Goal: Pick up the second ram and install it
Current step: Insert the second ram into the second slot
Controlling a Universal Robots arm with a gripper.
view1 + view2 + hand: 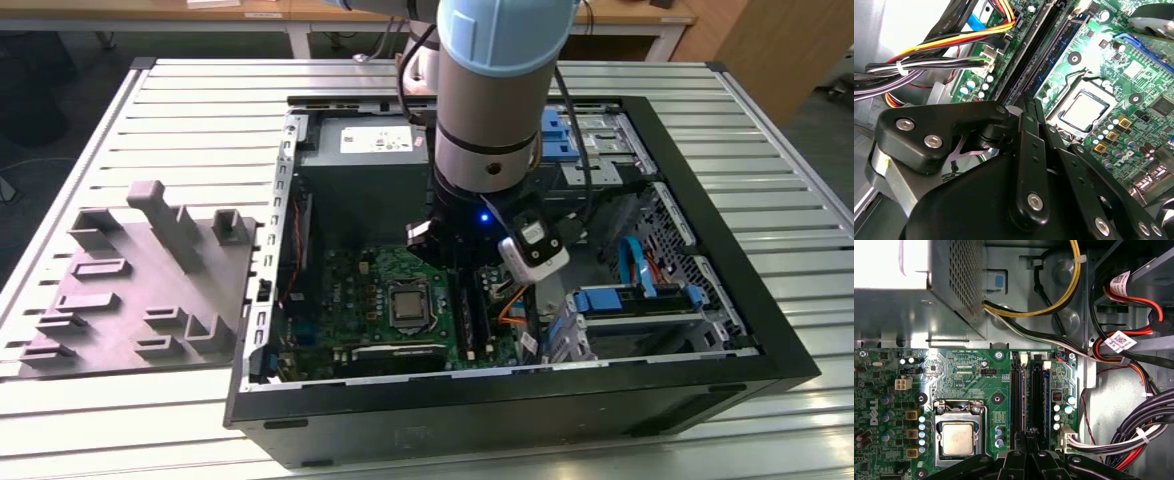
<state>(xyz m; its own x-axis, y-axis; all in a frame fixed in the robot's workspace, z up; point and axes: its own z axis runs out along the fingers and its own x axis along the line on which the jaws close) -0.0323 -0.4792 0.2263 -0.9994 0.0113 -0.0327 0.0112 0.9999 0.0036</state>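
Black gripper (1030, 107) arms sit closest to you in both wrist views. Its two tips are drawn close together, so the grip is narrow. You cannot tell if anything thin is pinched between them.

Those tips (1027, 437) hang right over the near end of the long black slots (1018, 390) on the green board (964, 370). A greenish-blue strip (1040, 390) stands on its edge in one of these slots, just beside the line of the tips. It looks like the second ram (1061, 42), but the view along it is poor, so this is only a fair guess.

Just beside the slots lies the square silver chip (958, 438) in its metal frame. On the other side of the slots, a thick bunch of black, red and yellow wires (1134, 430) runs past. Beyond the board's far edge sits a grey metal box (914, 305) with a mesh wall.

From the exterior view, you see the arm (487, 90) reaching straight down into the open computer case (534, 400), with the gripper (447, 250) low over the green board. The case lies on a ribbed metal table (747, 130). A grey plastic tray (134, 290) rests on the table at the exterior view's left, just beside the case.
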